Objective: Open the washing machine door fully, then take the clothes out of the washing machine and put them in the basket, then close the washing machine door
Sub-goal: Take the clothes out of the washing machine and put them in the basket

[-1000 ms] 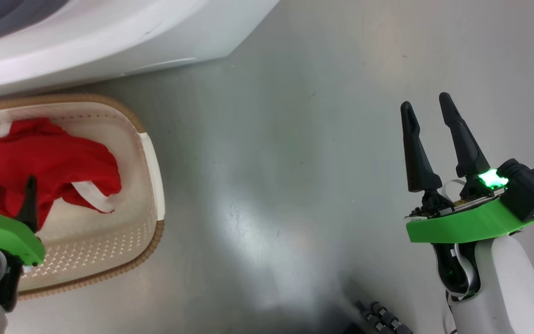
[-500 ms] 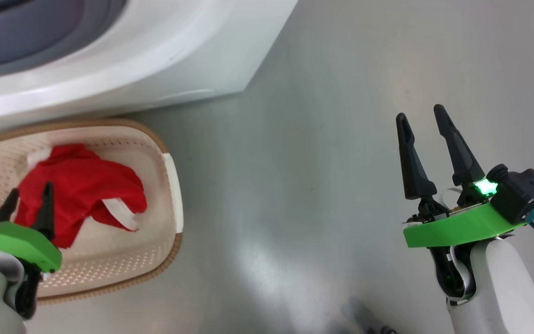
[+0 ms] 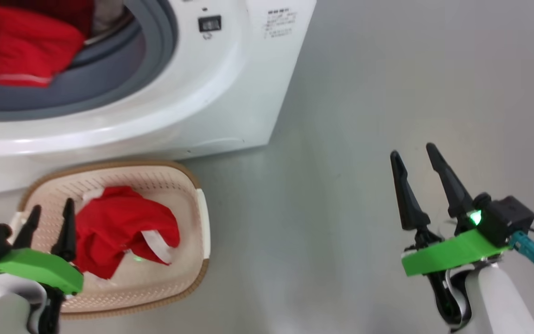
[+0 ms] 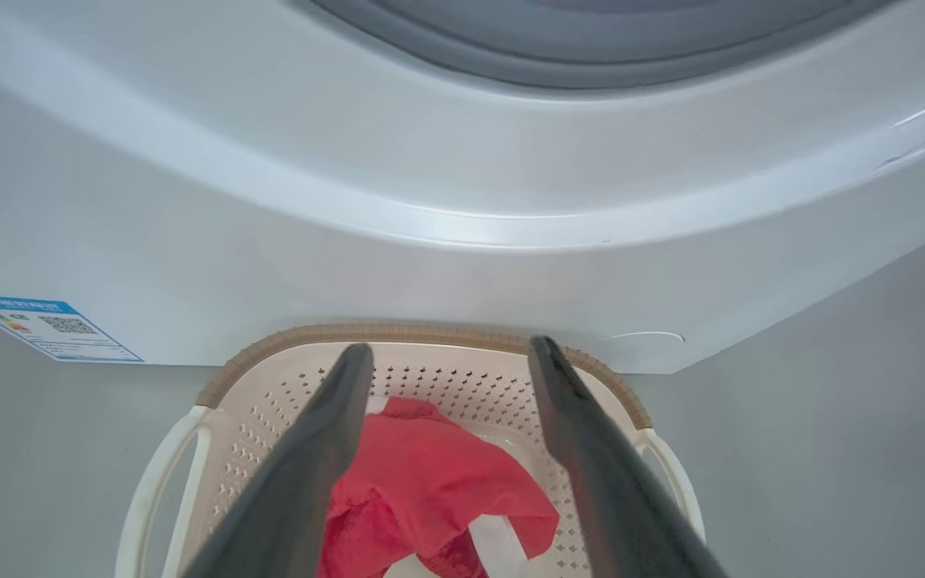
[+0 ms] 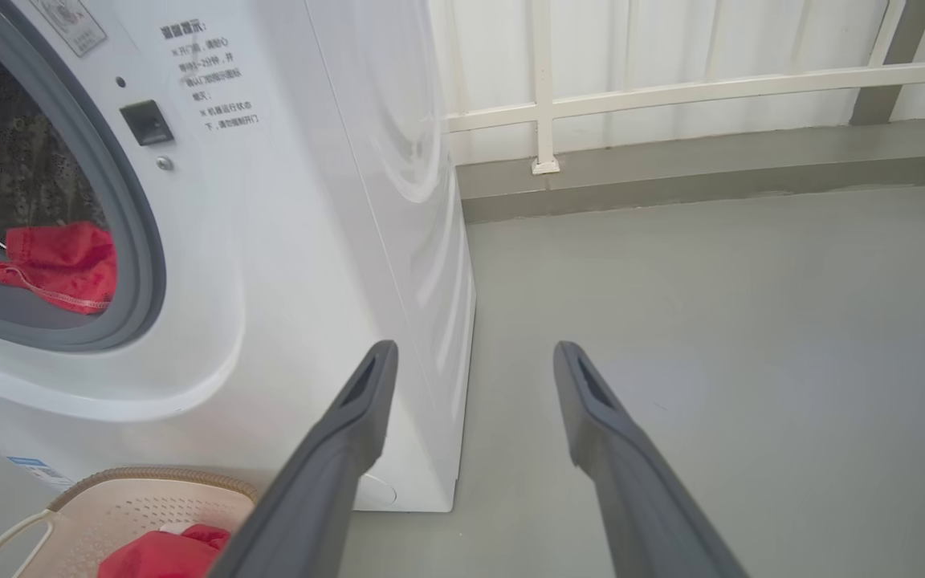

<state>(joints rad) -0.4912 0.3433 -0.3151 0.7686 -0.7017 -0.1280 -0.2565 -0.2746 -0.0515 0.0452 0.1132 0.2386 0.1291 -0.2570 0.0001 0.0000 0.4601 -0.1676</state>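
Garments under inspection are soft red fabric with white trim. They are judged light, limp and not fragile, more likely to drape and snag than to slip.

At far left of the head view, the first red garment [image 3: 12, 46] lies bunched in the mouth of the washing machine [image 3: 230, 93], resting on the lower part of the grey rubber ring [image 3: 109, 79]. The recommended hold is a pinch on a raised fold at the near edge of the bunch, deep enough to take several layers. The white-stitched hem is a fair alternative. Whether more lies deeper in the drum cannot be told.

Below it, the left end effector [image 3: 52, 208] hangs over the near left part of the basket [image 3: 155, 165], fingers spread with nothing between them. The basket stands on the floor [image 3: 364, 93] just in front of the machine. It holds the second red garment [image 3: 118, 227], crumpled, a white strip showing, wholly inside the rim. The basket has room for more.

At far right, the right end effector [image 3: 412, 149] is held above bare floor, well apart from machine and basket, fingers spread and empty.
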